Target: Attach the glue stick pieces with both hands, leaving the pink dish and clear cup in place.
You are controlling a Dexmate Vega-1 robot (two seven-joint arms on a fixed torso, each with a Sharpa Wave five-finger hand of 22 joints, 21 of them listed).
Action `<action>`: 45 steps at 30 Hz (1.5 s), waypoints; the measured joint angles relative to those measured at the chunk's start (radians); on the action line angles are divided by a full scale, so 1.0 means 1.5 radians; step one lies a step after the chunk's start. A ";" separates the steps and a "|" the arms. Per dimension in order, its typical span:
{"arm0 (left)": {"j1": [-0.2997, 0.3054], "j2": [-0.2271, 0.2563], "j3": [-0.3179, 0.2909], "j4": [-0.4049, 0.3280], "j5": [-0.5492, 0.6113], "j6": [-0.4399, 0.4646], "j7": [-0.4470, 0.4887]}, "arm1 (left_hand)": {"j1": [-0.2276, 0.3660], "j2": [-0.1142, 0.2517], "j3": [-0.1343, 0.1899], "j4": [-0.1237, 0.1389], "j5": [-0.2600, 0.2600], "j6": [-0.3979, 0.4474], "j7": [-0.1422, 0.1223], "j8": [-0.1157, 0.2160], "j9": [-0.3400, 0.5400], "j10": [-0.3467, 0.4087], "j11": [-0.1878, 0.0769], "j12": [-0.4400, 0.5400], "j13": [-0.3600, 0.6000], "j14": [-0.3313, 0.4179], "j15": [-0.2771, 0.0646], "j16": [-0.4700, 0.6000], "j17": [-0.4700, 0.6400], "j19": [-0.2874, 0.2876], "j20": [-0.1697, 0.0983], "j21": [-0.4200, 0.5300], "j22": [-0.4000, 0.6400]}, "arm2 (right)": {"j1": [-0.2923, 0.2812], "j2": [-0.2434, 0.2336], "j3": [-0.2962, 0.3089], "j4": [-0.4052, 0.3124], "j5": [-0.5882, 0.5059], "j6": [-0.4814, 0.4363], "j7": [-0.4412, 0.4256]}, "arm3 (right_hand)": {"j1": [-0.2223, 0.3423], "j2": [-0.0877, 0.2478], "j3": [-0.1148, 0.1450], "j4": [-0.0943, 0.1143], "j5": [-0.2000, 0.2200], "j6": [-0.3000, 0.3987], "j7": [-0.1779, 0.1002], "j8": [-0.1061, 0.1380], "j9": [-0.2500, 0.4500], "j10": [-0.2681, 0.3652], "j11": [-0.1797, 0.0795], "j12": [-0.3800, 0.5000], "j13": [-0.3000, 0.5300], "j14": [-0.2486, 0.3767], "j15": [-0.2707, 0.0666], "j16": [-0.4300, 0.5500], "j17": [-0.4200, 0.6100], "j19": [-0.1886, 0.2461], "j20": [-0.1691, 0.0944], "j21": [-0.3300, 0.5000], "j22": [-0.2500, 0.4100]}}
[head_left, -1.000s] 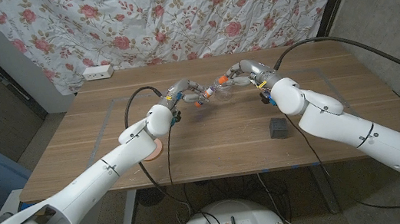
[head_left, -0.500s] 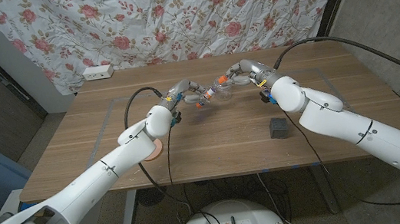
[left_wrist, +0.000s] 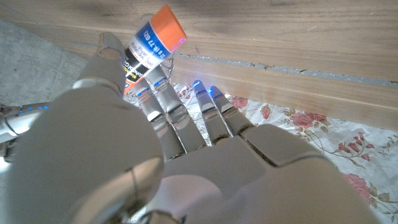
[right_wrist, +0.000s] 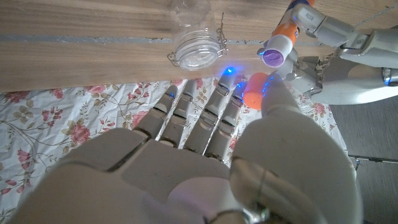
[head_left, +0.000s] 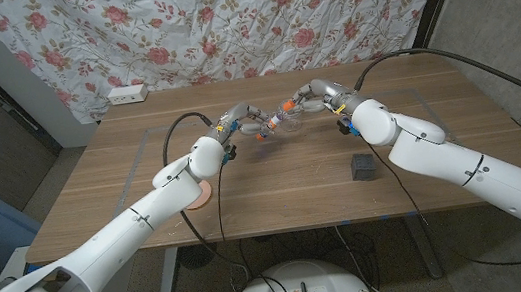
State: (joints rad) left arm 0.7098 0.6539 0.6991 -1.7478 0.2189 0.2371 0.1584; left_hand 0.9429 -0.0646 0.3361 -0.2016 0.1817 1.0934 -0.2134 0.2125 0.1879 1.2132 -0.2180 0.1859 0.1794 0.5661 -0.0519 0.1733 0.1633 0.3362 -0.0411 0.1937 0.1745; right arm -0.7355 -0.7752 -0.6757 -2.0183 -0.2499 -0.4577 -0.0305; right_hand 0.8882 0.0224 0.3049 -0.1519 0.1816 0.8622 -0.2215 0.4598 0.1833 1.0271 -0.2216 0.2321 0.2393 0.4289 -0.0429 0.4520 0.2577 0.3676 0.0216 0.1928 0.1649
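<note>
My left hand (head_left: 241, 122) holds the glue stick body (left_wrist: 152, 40) over the middle of the table, pinched between thumb and fingers, its orange end sticking out. In the right wrist view the body's (right_wrist: 281, 42) open purple tip points at my right hand. My right hand (head_left: 313, 97) pinches the orange cap (right_wrist: 254, 91) between thumb and a finger, a short gap from that tip. The two pieces are apart, facing each other. The clear cup (right_wrist: 193, 52) stands on the table just beyond the hands. The pink dish (head_left: 199, 196) lies partly under my left forearm.
A small black block (head_left: 362, 166) sits on the table's right half, near my right forearm. A white power strip (head_left: 127, 94) lies at the far left corner. A floral curtain hangs behind the table.
</note>
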 measured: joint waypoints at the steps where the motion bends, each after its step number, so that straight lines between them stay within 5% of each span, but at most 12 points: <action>1: 0.000 0.000 0.000 0.000 0.001 -0.002 -0.001 | 0.000 0.000 0.000 0.000 0.000 0.000 0.000 0.000 0.000 0.000 0.000 0.000 0.000 0.000 0.000 0.000 0.000 0.000 0.000 0.000 0.000 | 0.002 -0.001 -0.002 0.001 0.000 0.000 0.000 | 0.000 0.000 0.000 0.000 0.000 0.000 0.000 0.000 0.000 0.000 0.000 0.000 0.000 0.000 0.000 0.000 0.000 0.000 0.000 0.000 0.000; 45: -0.017 -0.004 0.007 0.023 0.019 -0.040 -0.024 | -0.003 0.001 0.003 -0.003 -0.001 -0.001 0.001 -0.001 0.000 -0.001 0.000 0.002 0.000 -0.001 -0.001 0.000 0.001 -0.007 0.000 0.000 0.000 | 0.029 0.009 -0.027 0.019 -0.042 0.016 0.051 | 0.000 0.000 0.000 0.000 0.000 0.000 0.000 -0.011 0.000 -0.003 0.003 -0.005 0.003 0.000 0.000 0.005 0.000 -0.002 0.002 0.000 0.000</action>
State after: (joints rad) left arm 0.6850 0.6484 0.7090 -1.7128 0.2475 0.1777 0.1227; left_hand 0.9383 -0.0637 0.3400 -0.2055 0.1805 1.0924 -0.2123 0.2111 0.1884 1.2123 -0.2180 0.1885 0.1795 0.5644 -0.0537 0.1733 0.1654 0.3255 -0.0411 0.1937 0.1744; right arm -0.6915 -0.7612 -0.7158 -1.9898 -0.3135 -0.4343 0.0453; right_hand 0.8882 0.0224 0.3049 -0.1520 0.1813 0.8622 -0.2215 0.4433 0.1839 1.0230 -0.2175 0.2242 0.2442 0.4289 -0.0429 0.4594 0.2576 0.3640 0.0252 0.1929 0.1649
